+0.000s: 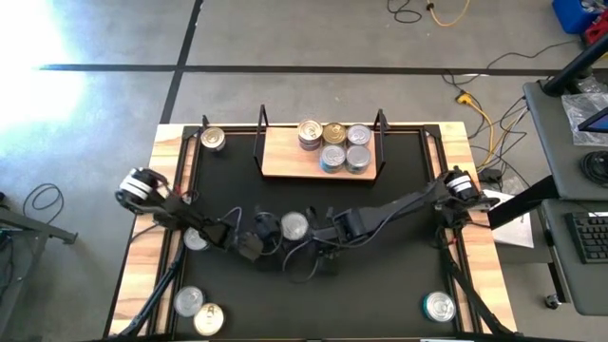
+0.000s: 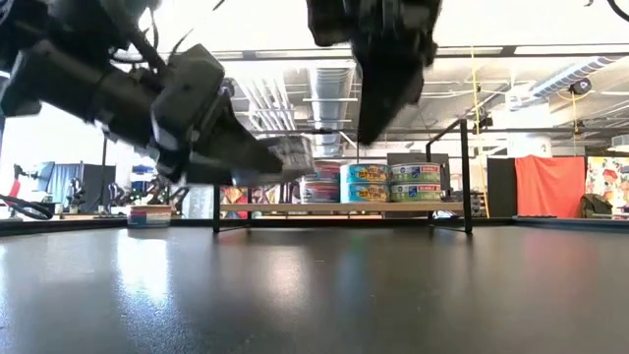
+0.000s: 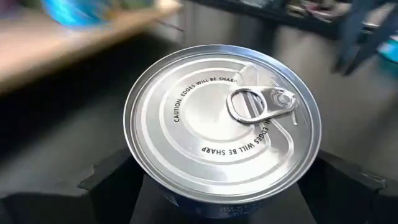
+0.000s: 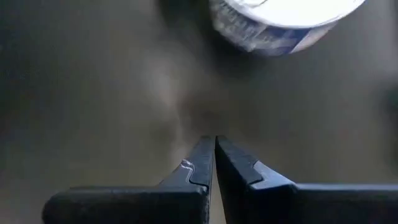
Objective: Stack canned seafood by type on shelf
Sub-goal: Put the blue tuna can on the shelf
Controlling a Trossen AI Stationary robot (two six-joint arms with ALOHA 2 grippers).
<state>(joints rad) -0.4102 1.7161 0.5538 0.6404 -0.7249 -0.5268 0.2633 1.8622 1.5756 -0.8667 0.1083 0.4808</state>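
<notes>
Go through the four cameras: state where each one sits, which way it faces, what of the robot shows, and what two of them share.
High view: above the table, looking straight down; both arms, the shelf, scattered tins.
Low view: at table-top height, looking level across to the shelf and room; both arms hang in from above.
Left wrist view: on the left arm, facing a silver-lidded tin between the left gripper fingers.
Right wrist view: on the right arm, facing the tabletop; right gripper shut, empty.
Shared: high view also shows that tin; right wrist view sees a tin's edge, perhaps the same one.
</notes>
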